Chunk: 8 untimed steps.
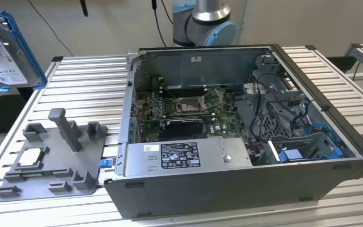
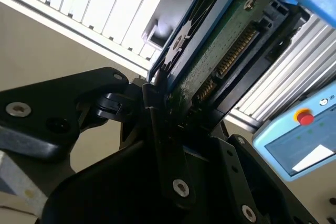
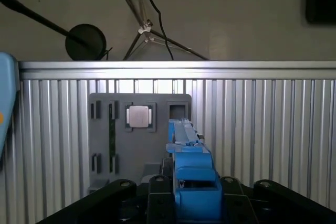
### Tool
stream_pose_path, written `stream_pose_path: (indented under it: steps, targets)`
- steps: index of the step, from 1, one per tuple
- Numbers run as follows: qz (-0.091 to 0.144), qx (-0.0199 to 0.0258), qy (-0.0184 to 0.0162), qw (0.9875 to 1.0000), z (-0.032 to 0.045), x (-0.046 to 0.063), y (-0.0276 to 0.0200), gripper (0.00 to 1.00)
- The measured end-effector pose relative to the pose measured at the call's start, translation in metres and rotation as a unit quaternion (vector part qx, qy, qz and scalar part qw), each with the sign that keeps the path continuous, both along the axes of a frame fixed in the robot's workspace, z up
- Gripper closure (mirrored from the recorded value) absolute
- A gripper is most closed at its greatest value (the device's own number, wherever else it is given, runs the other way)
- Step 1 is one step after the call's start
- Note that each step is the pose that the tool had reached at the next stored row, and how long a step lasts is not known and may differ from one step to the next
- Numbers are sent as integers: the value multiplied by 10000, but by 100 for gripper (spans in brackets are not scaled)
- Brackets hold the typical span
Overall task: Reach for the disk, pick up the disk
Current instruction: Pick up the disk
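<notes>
From the exterior view, the disk (image 1: pixel 2 49) hangs high in the air at the exterior view's left, well above the slatted metal table (image 1: pixel 87 80) and tilted, its labelled silver face and blue frame catching the light. An open computer case (image 1: pixel 232 189) takes up the middle of the table, the arm (image 1: pixel 205 19) rises behind it against a plain pale wall, and a grey tray (image 1: pixel 55 182) lies flat on the exterior view's left with a small silver chip (image 1: pixel 30 157) seated in it. In the second wrist view, the gripper (image 2: pixel 181 103) is pinching the disk (image 2: pixel 220 51): black fingers (image 2: pixel 163 129) press on either side of it, and its green circuit board and row of contacts face the camera inside the blue frame. Beyond it run the table's slats (image 2: pixel 94 3), a beige floor (image 2: pixel 47 40), and a pale blue handheld panel (image 2: pixel 291 145) with a red button (image 2: pixel 304 116). In the first wrist view, the disk (image 3: pixel 194 182) shows edge-on as a blue strip held in the gripper (image 3: pixel 193 192), clear of the table (image 3: pixel 262 129). The tray (image 3: pixel 157 140) and its chip (image 3: pixel 139 116) lie beneath, and past the table's edge the floor carries a stand with a round base (image 3: pixel 86 40).
</notes>
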<state>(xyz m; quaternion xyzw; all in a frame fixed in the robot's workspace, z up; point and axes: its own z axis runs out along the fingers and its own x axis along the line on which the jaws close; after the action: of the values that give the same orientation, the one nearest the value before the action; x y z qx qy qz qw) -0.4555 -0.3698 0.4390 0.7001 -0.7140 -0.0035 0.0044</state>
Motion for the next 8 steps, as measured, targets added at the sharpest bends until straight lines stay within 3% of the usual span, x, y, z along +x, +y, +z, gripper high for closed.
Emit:
stream_pose_path:
  steps: [8]
  targets:
    - [2,0,0,10000,97,0,0,100]
